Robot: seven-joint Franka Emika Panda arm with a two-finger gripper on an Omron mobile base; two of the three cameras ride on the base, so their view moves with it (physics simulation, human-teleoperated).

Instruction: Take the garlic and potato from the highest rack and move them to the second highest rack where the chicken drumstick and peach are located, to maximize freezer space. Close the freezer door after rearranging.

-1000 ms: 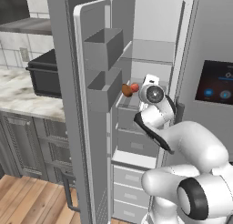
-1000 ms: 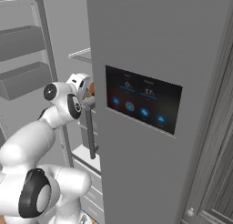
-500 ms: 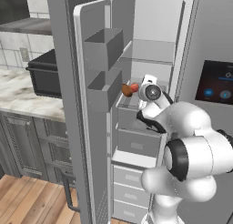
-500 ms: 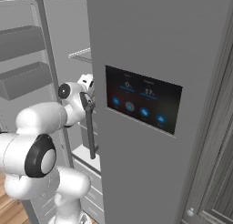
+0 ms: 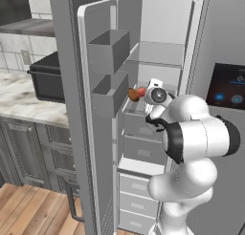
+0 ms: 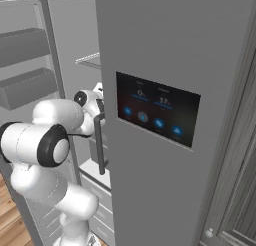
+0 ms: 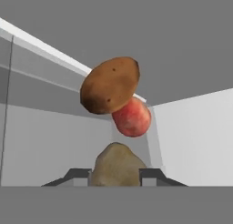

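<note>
The white Franka arm folds tightly at the elbow and reaches into the open freezer [image 5: 158,62], its wrist buried at the second-highest rack [image 5: 143,110] in the left base view. In the hand view the gripper [image 7: 117,176] is clamped on a tan, knobbly potato [image 7: 118,168], matte and lumpy between the dark fingertips [image 7: 75,175]. At twelve o'clock of it sits the chicken drumstick [image 7: 110,85], a smooth brown oval with a darker end, touching the rounded, rosy peach [image 7: 132,118] at its five o'clock. In the left base view, drumstick [image 5: 133,94] and peach [image 5: 141,91] lie at the wrist's nine o'clock. The door [image 5: 95,124] carries boxy grey bins.
</note>
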